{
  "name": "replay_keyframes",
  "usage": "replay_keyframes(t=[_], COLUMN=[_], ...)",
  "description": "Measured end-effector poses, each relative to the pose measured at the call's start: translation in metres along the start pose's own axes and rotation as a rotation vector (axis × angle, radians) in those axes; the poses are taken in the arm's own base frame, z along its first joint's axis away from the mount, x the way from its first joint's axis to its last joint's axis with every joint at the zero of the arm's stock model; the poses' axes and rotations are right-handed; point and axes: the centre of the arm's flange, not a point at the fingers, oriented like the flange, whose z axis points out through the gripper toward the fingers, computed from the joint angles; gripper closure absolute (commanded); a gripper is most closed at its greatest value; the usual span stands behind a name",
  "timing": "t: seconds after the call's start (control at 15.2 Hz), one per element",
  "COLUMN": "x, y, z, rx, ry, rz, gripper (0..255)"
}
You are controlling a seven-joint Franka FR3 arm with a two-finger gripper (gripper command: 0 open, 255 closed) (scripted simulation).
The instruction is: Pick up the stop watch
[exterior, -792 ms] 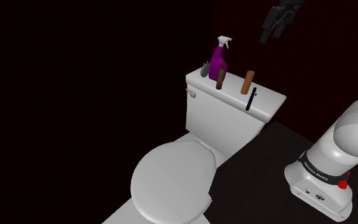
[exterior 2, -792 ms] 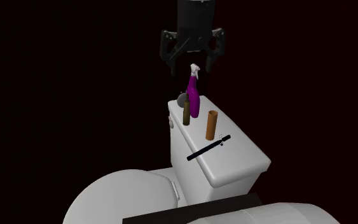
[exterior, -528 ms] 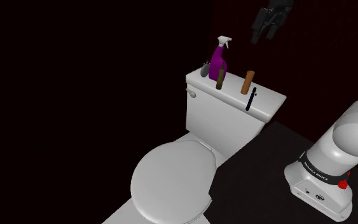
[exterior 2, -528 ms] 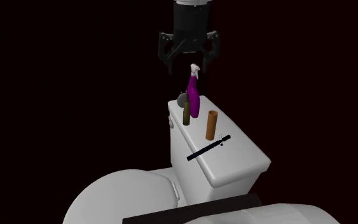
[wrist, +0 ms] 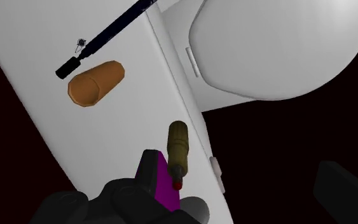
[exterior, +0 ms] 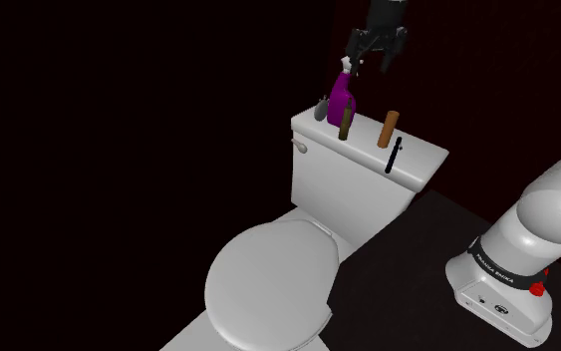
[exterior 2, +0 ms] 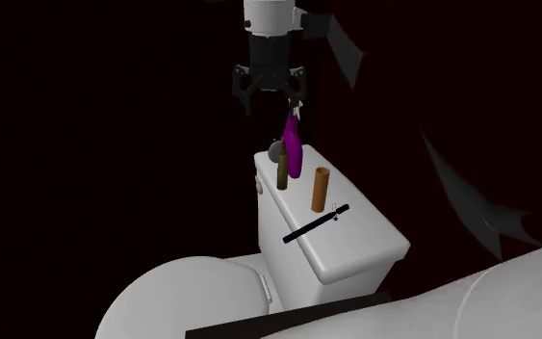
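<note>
the gripper (exterior 2: 271, 94) was seen hanging above one end of the toilet tank lid (exterior 2: 355, 243), its jaws spread wide and nothing held between them. the stop watch (exterior 2: 274, 152), a small grey thing, was found well below the gripper, at the corner of the lid, just beside the purple spray bottle (exterior 2: 293, 146) and near the brown bottle (exterior 2: 282, 171). the spray bottle's head was judged to stand almost under one finger, so a straight descent could be expected to strike it and tip it onto the brown bottle or the stop watch. being set by the lid's edge, the stop watch could be nudged off the lid by a misplaced finger. the jaws could also be closed on the spray bottle by mistake
</note>
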Motion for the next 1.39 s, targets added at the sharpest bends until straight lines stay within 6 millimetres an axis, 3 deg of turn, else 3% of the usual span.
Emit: replay_keyframes(t=[0.59, 0.92, 1.39], x=[0.112, 0.17, 0.246], y=[-0.008, 0.004, 0.039], z=[0.062, 0.102, 0.165], rx=[-0.016, -0.025, -0.038], ry=[-0.087, -0.135, -0.202], rz=[0.318, 0.496, 0.744], gripper=[0, 0, 0])
